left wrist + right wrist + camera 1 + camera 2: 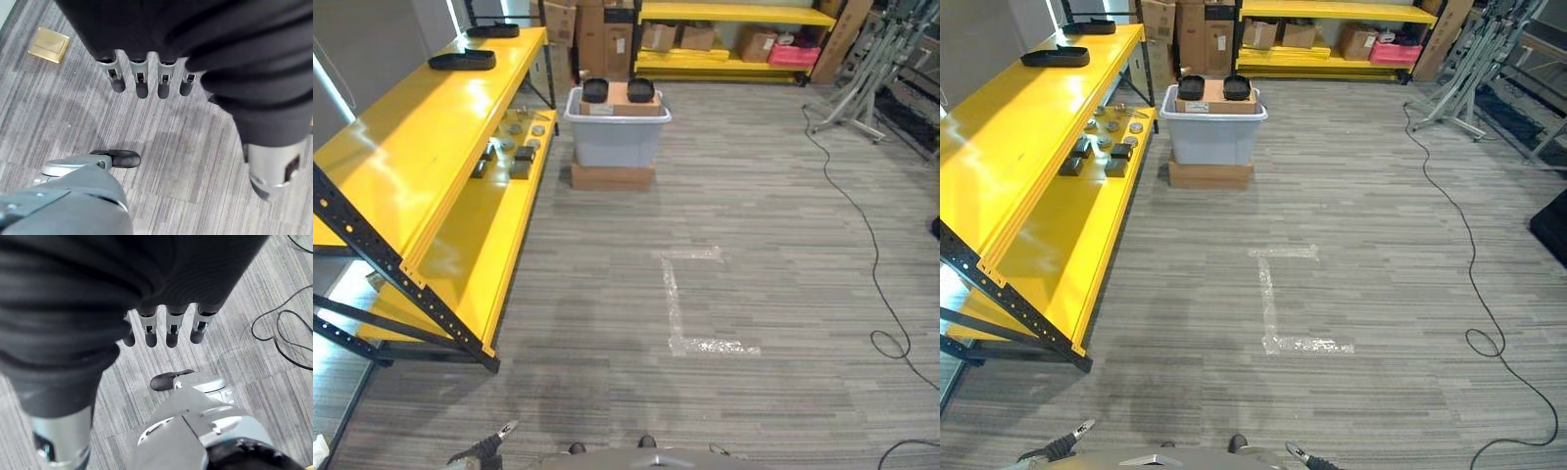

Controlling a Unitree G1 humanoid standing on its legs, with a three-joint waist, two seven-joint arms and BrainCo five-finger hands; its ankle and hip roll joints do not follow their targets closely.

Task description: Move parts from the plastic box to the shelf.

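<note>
Both hands hang empty with relaxed fingers, left hand [142, 81] and right hand [168, 325]; the grey plastic box [615, 137] stands beside the yellow metal shelf [421, 147].

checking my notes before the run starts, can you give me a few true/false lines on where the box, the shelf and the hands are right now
1. The grey plastic box stands on a flat cardboard box on the floor. True.
2. Two black parts sit on top of the brown carton in the plastic box. True.
3. The plastic box stands on the top level of the yellow shelf. False: it is on the floor beside the shelf's far end.
4. The left hand grips a black part. False: its fingers hang straight above the carpet and hold nothing.
5. The right hand is empty, fingers straight. True.
6. The shelf's lower level is bare. False: small parts lie there.
</note>
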